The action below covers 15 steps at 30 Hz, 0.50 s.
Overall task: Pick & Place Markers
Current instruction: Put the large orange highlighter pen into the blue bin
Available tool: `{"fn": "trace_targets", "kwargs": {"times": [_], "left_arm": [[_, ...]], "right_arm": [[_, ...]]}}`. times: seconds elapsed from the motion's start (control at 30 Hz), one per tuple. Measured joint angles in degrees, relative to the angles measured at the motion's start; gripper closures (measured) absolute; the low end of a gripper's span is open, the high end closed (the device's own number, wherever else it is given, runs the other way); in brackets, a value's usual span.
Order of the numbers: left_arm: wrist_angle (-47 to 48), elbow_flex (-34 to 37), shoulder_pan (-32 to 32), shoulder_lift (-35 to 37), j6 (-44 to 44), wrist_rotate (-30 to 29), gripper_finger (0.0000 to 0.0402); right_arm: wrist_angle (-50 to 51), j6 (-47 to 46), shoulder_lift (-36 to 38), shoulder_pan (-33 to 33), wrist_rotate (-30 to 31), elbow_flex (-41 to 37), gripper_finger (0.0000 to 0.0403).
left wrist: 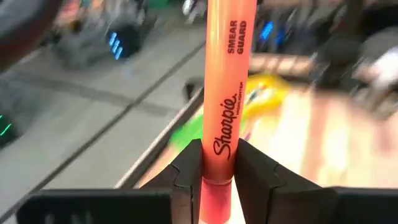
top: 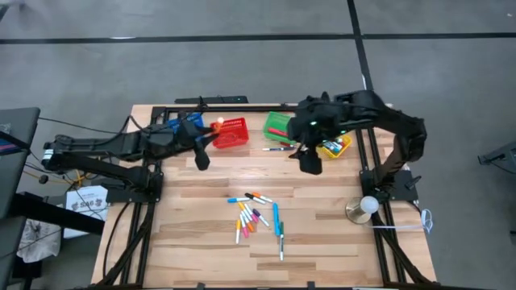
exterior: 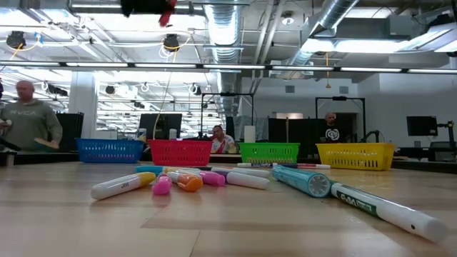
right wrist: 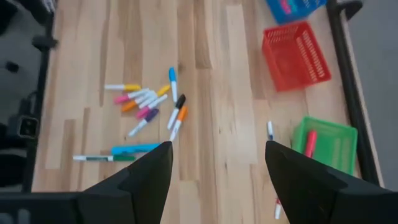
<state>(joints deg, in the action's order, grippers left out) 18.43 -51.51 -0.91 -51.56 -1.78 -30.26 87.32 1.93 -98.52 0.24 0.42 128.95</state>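
Wooden table (top: 322, 242), scattered markers (top: 256, 216), workshop behind

An orange Sharpie highlighter (left wrist: 225, 93), its barrel printed "SMEAR GUARD", stands upright, pinched near its lower end between the two fingers of the left hand (left wrist: 217, 171), which sits beside the red basket (top: 231, 134).

A loose cluster of markers (top: 251, 216) lies flat near the middle of the counter (top: 322, 242): white-bodied ones with pink, orange, yellow and blue caps, fanned at mixed angles, some touching. Just beside them lie a long light-blue marker (top: 276, 217) and a thin green-and-white one (top: 280, 242), roughly end to end.

A red marker (right wrist: 310, 144) lies inside the green basket (right wrist: 329, 134). Two more markers (top: 280, 148) lie on the counter just outside it.
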Motion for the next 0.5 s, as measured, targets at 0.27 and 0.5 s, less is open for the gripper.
{"fn": "trace_targets", "kwargs": {"times": [0.27,0.5], "left_arm": [[18.7,0.54,7.81,-0.95,9.65,-2.75,0.0331],[22.1,6.58,19.41,-1.57,14.99,6.27,0.0331]], "right_arm": [[2.54,1.31,-6.67,-0.52,-0.02,0.05,0.0154],[2.69,1.68,-12.23,-1.19,-0.26,0.04,0.0154]]}}
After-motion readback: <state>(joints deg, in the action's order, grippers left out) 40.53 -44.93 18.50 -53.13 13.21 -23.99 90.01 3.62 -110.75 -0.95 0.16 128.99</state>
